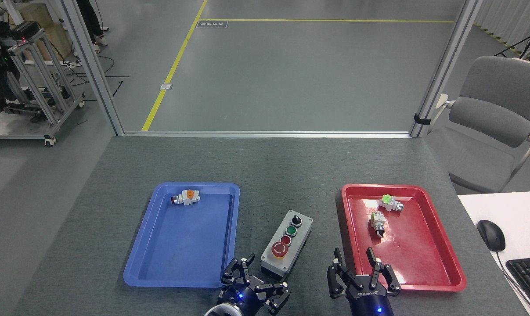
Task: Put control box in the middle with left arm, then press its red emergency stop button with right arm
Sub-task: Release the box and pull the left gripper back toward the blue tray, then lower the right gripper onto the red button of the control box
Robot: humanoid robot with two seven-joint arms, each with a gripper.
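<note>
The control box (287, 242), light grey on a black base, lies on the dark felt of the middle (286, 193) between the two trays, angled up to the right. Its red emergency stop button (279, 249) sits at the near end, below a small red button, a green button and a black knob. My left gripper (257, 281) is open just below and left of the box's near end, holding nothing. My right gripper (357, 271) is open at the bottom, right of the box, by the red tray's near left corner.
A blue tray (144, 245) on the left holds one white switch part (185, 198). A red tray (440, 263) on the right holds two switch parts (390, 202). A white desk with a mouse (491, 235) and keyboard adjoins at the right; a grey chair (493, 118) stands beyond.
</note>
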